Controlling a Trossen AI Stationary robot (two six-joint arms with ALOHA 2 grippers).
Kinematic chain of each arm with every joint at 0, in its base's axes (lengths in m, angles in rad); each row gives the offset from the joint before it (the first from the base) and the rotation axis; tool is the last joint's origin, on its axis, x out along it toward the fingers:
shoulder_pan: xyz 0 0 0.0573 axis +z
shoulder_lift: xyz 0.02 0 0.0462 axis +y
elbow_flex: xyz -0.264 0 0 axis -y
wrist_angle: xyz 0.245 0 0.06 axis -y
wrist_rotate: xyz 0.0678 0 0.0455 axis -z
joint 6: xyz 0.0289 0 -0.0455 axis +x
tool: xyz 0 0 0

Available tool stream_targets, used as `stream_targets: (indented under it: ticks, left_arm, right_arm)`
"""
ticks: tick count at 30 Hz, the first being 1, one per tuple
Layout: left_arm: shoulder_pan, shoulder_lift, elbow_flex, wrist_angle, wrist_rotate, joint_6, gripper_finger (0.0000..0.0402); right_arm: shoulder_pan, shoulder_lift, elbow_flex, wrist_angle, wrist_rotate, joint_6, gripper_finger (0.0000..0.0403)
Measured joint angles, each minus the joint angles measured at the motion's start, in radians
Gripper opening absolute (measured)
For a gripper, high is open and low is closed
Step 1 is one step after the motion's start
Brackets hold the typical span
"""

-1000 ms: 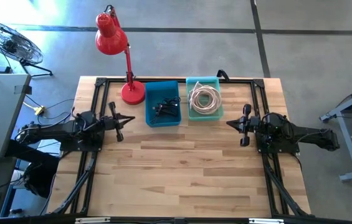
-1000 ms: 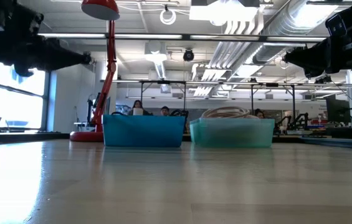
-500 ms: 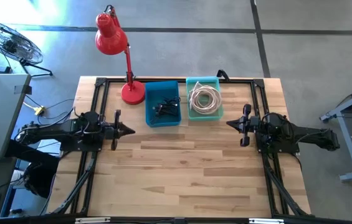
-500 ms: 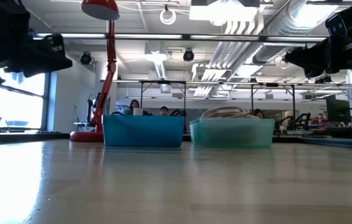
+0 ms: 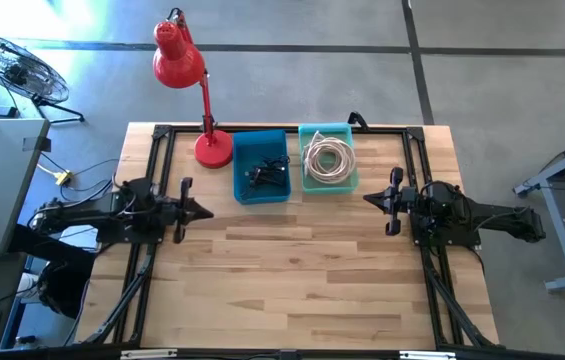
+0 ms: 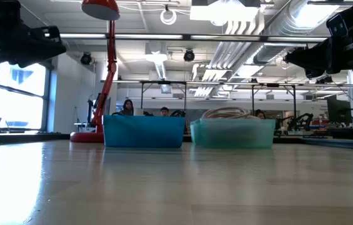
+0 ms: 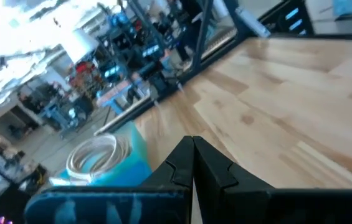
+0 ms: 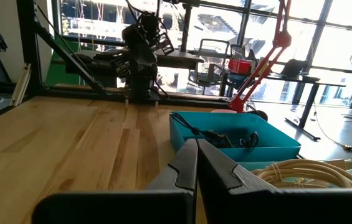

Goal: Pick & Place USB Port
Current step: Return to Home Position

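The left gripper (image 5: 205, 211) was held clear above the left side of the wooden table (image 5: 292, 270). It was pointed toward the middle, near a corner of the blue bin (image 5: 262, 197) but apart from it. In the left wrist view its fingers (image 7: 216, 171) were seen pressed together with nothing between them. The right gripper (image 5: 368, 198) was held likewise above the table's right side, faced toward the left one and near the green bin (image 5: 328, 128) without touching it. Its fingers (image 8: 182, 165) too were closed on each other and empty. The two bins were set side by side, midway along the table edge where the red lamp (image 5: 180, 55) stood, with the blue one nearer the left arm. The black USB cable (image 5: 267, 177) was found bundled on the floor of the blue bin. The white cable (image 5: 328, 160) was coiled inside the green bin, its loops seen a little above the rim in the low view. The lamp's base was planted on the table close beside the blue bin, and its head was leaned out past the table's edge. In the low view both arms were seen high over the tabletop, and people (image 6: 128, 107) could be made out far behind the bins.
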Motion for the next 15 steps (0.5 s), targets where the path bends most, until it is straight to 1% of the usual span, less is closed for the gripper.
stream_targets:
  ticks: [5,11,13,15]
  left_arm:
    - [0.000,0.000,-0.011,0.017,0.069,0.003,0.0000]
    - [0.000,-0.001,-0.013,0.031,0.105,0.000,0.0000]
    - [0.000,-0.001,-0.015,0.039,0.106,-0.005,0.0000]
    - [0.000,-0.001,-0.017,0.055,0.074,-0.025,0.0000]
  right_arm:
    - [0.000,0.001,0.000,0.000,0.000,0.000,0.0001]
    - [0.000,0.001,0.000,0.000,0.000,0.000,0.0000]
    - [0.000,0.001,0.000,0.000,0.000,0.000,0.0000]
    - [0.000,0.001,0.000,0.000,0.000,0.000,0.0001]
